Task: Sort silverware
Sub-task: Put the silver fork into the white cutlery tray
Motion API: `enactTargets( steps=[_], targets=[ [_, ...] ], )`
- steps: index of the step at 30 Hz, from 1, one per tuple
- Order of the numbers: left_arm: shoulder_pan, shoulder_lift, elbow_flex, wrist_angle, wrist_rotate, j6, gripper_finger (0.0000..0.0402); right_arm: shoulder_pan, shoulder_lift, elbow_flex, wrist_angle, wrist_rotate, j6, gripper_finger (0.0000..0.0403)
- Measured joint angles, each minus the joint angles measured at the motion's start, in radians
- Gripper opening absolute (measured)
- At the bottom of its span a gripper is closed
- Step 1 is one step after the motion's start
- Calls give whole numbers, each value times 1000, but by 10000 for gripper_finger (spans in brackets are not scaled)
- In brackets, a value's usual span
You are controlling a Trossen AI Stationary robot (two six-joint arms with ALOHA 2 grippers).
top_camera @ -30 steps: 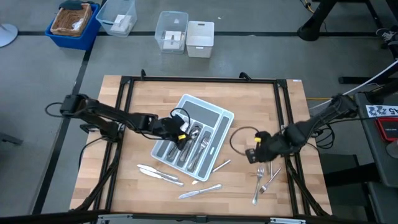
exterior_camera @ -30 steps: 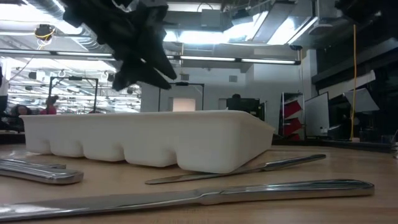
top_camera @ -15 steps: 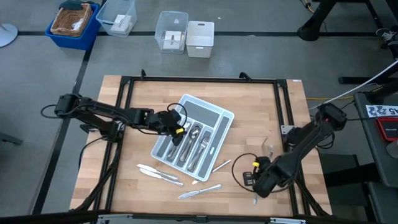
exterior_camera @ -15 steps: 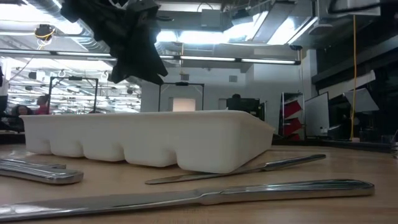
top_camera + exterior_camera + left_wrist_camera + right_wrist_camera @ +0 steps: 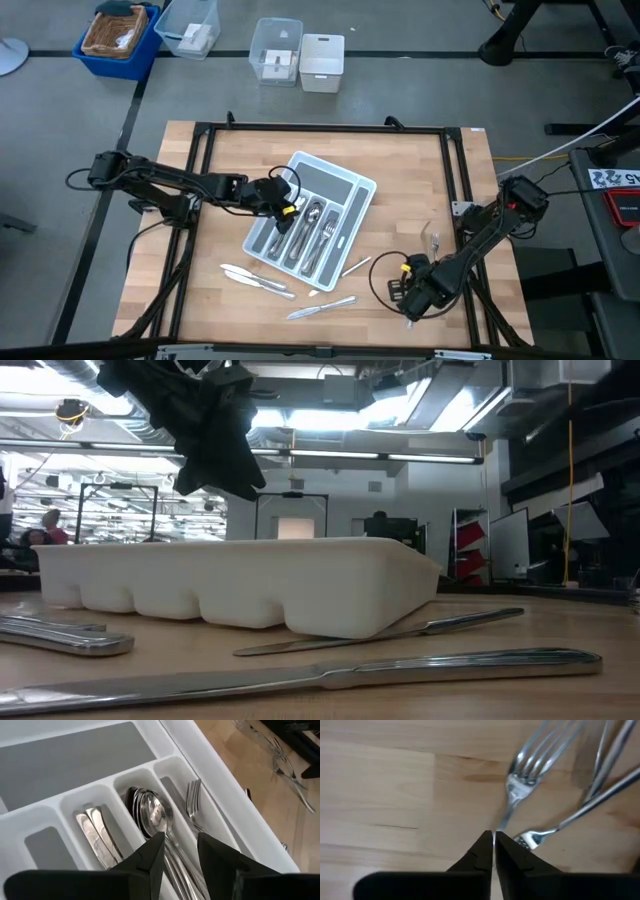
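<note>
The light grey tray point(image 5: 355, 190) lies slantwise at mid-table and holds knives point(image 5: 97, 837), spoons point(image 5: 152, 815) and forks point(image 5: 195, 805) in neighbouring slots. My left gripper point(image 5: 179, 837) hovers open over the spoon slot, near the tray's left side point(image 5: 288, 212), and holds nothing. My right gripper point(image 5: 408, 298) is down at the near right of the table, almost shut on nothing, just above the forks point(image 5: 590, 802) lying on the wood. Three knives point(image 5: 255, 278) point(image 5: 322, 307) point(image 5: 355, 265) lie flat on the table near the tray's near side. My right gripper is over a fork's handle point(image 5: 501, 822), just behind the tines, with nothing between its two fingers. The fingers point(image 5: 482, 851) come from above, pointing down. The fork lies flat on the table with its tines pointing away from the fingers.
Black frame rails run along the table's left, far and right sides point(image 5: 320, 128). A loose cable point(image 5: 378, 275) loops beside the right gripper. Bins and boxes stand on the floor beyond the far edge point(image 5: 300, 55). Bare wood shows to the tray's far left and far right.
My right gripper has moved toward the near edge and gone down to just above the forks at the near right. My left gripper drew back a little toward the table's left over the tray, then kept still.
</note>
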Motion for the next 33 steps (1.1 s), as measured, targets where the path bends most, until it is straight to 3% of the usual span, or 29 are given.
enactTargets(
  steps=[6,12,33],
  targets=[
    [0,0,0,0,0,0,107,0,0,0,-45,-50,30,86],
    [0,0,1,-12,0,-1,107,0,0,0,-44,14,35,135],
    [-1,-1,1,-20,-1,-1,107,0,-2,-170,158,-3,46,121]
  ],
)
